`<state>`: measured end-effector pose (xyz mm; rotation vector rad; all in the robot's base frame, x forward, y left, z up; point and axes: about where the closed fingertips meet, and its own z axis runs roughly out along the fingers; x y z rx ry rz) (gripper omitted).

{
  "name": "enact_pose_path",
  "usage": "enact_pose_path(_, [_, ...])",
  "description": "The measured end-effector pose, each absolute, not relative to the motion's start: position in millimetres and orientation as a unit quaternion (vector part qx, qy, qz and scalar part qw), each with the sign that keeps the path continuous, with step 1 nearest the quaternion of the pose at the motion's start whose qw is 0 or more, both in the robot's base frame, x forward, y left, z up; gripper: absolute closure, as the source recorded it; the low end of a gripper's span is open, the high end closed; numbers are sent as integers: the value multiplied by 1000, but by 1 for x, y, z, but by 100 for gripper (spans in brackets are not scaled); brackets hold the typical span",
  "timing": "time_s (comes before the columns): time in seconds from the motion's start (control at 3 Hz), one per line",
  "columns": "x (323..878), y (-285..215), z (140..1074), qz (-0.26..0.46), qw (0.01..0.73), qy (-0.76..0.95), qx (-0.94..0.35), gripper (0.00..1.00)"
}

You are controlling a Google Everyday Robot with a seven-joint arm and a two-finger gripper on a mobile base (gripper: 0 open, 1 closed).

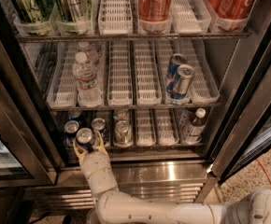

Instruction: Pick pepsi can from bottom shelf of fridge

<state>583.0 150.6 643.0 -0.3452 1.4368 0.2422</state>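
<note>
Pepsi can (84, 136), short, dark blue aluminium with a silver pull-tab top, is held in my claw at the front left corner of the lowest white-trayed wire table (163, 145) in the stainless-steel fridge (173, 171). Its logo is hidden from me. My tan two-finger claw (89, 145) reaches in low, fingers closed on its body. The silver-topped can (122, 130) to the right is not my target.

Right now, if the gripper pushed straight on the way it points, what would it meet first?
The gripper, at the front of the bottom shelf, points into the fridge. The pepsi can is held at its tip, so it would likely meet the cans behind that first.
</note>
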Motion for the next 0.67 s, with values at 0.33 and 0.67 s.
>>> enact_pose_path(0.33, [583,151,643,110,733,653,-157,100])
enact_pose_path(0.67, [568,149,639,113,725,660,-161,100])
